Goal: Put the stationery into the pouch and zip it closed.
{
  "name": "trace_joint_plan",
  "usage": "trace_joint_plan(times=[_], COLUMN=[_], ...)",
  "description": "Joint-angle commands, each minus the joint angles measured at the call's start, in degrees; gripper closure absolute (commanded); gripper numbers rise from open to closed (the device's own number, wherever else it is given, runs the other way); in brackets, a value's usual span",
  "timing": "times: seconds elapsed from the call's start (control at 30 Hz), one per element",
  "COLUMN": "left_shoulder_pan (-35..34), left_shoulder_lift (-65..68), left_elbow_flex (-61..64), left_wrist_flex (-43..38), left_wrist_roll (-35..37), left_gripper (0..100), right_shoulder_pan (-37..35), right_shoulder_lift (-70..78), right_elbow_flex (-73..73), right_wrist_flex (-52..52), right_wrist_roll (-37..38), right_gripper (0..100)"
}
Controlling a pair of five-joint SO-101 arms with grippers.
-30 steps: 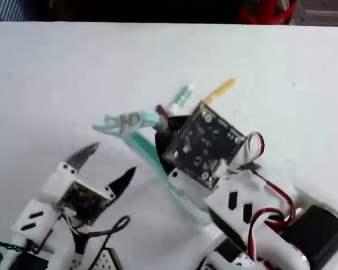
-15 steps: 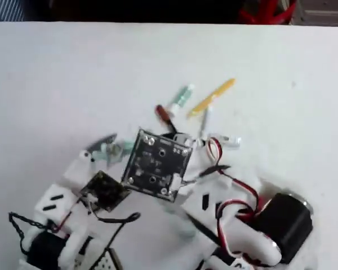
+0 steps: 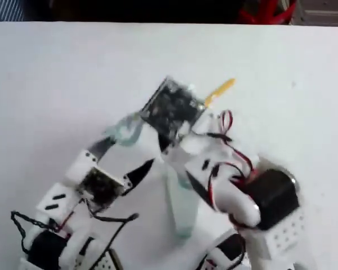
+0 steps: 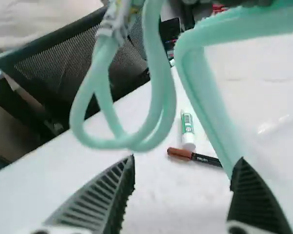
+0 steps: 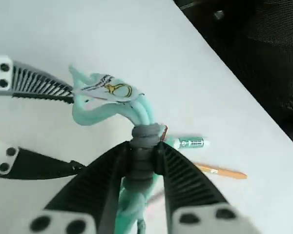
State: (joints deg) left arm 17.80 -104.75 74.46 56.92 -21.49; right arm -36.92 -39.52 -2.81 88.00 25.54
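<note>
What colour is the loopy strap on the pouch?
The strap is mint green, clearest in the left wrist view.

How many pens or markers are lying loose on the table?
3 visible: a yellow pen, a green-and-white marker near it, and a brown-capped black pen by the marker. More may lie hidden behind the pouch.

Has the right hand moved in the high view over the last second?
Yes. The right hand, shut on the pouch, went toward the far edge; its camera board now sits beside the yellow pencil, which stayed put.
</note>
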Motion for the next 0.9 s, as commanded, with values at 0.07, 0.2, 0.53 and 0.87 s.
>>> trace_joint_plan(times=[0.07, 0.2, 0.53, 0.87], left_shoulder_pan=[-1.71, 2.68, 14.64, 3.38], left_shoulder_lift=[-0.04, -0.04, 0.22, 0.04], left_elbow_flex=[-16.0, -23.56, -21.89, -11.43], left_wrist_flex=[14.51, 16.97, 13.01, 3.87], left_wrist_roll=[9.93, 16.0, 23.21, 23.47], left_gripper=[69, 69, 69, 69], right_shoulder_pan=[0.66, -0.57, -11.47, -18.77], right_shoulder_lift=[3.91, 6.55, 7.34, 7.34], right_elbow_flex=[3.16, 2.9, -13.54, -24.18], right_wrist_flex=[-8.48, -13.76, -12.18, -4.62], right_wrist_roll=[-6.15, -10.73, -11.87, -15.91], right_gripper=[97.9, 97.9, 98.0, 98.0])
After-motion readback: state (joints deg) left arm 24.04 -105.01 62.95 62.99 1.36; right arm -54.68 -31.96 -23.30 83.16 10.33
